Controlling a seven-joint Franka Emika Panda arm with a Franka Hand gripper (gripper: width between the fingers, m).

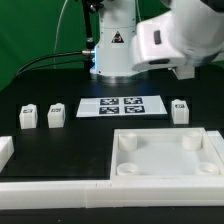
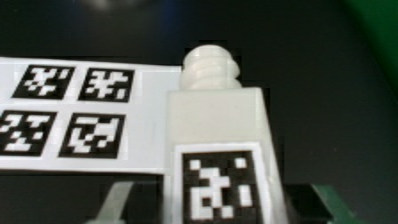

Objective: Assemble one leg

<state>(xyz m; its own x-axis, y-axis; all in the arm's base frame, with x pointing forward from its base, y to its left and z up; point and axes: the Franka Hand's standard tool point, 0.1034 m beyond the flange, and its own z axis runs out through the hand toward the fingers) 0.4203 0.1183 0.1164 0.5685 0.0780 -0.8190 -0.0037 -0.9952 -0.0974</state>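
Wrist view: the leg (image 2: 217, 130) runs lengthwise out from the hand (image 2: 217, 208). Its marker-tagged end is nearest the hand and its ribbed round tip is farthest. One finger (image 2: 134, 203) shows on each side of the tagged end, close against it. Cannot tell whether they press the leg, because the contact line is blurred and cut by the frame edge. The marker board (image 2: 68, 105) lies just beside the leg, not touching it.

Exterior view: the leg (image 1: 180, 110) appears to sit on the black counter (image 1: 60, 88). It is just off the end of the marker board (image 1: 122, 106) at the exterior view's right, and behind the white tray (image 1: 160, 158). The arm's white housing hangs over the leg and hides the fingers.

Only this view shows a small tagged block (image 1: 56, 114) and another (image 1: 28, 117), at the exterior view's left of the board. Only the wrist view shows the ribbed tip clearly.
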